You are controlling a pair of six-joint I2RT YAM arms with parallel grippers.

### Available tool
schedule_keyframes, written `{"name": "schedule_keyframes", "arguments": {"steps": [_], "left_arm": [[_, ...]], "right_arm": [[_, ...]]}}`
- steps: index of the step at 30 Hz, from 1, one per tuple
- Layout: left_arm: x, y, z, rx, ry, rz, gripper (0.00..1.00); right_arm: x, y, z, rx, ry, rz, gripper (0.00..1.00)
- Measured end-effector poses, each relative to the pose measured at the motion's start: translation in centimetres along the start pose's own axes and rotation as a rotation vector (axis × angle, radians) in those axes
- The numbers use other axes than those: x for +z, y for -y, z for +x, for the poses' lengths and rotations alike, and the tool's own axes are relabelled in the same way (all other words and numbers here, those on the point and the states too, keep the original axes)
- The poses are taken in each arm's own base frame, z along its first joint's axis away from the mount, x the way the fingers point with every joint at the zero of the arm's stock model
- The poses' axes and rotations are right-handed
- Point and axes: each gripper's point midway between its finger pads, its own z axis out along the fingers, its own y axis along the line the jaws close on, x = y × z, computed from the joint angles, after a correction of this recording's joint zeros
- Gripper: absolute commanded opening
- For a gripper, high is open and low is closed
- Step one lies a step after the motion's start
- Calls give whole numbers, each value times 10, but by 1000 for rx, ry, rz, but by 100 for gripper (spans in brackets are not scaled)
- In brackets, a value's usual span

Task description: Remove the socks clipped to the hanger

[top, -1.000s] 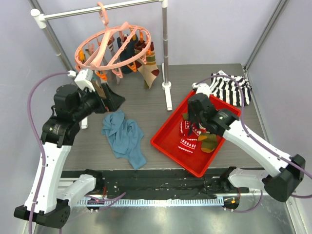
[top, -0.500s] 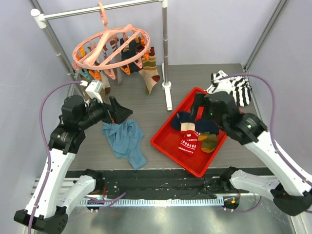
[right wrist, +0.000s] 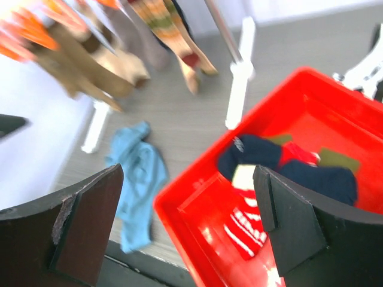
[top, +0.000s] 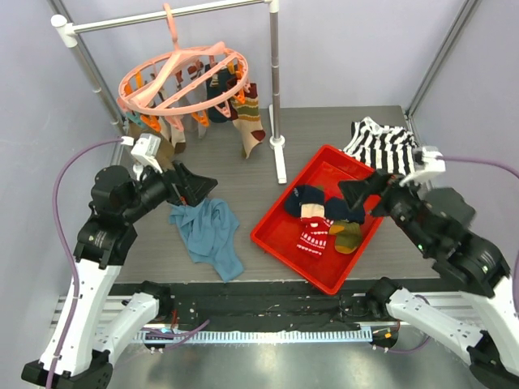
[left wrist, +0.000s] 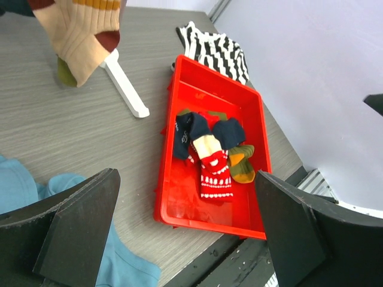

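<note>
The left claw [top: 199,186], spread and empty, hovers by the blue cloth [top: 207,231]; the right claw [top: 357,194], spread too, hovers over the red tray [top: 280,231]. Several socks [top: 247,121] hang clipped to the hanger [top: 174,77], far left.

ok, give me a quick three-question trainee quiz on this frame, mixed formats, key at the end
1. True or false: the right tool is shut on a sock.
2. The blue cloth lies: A) on the table, left of the red tray; B) inside the tray; C) over the rail.
3. Where are socks now: hanger, tray, or both?
Key: 1 false, it is open and empty; 2 A; 3 both.
</note>
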Motion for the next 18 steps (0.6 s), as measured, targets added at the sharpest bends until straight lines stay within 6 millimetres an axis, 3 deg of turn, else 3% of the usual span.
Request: {"name": "schedule_keyframes", "arguments": {"steps": [6,18], "left_arm": [[-9,3,-1,-6,41,3,100],[-12,2,-1,-6,53,-7,100]], "right_arm": [[-29,-4,-21,53,137,-91,99],[-16,-10,-11,47,102,-110,99]]}}
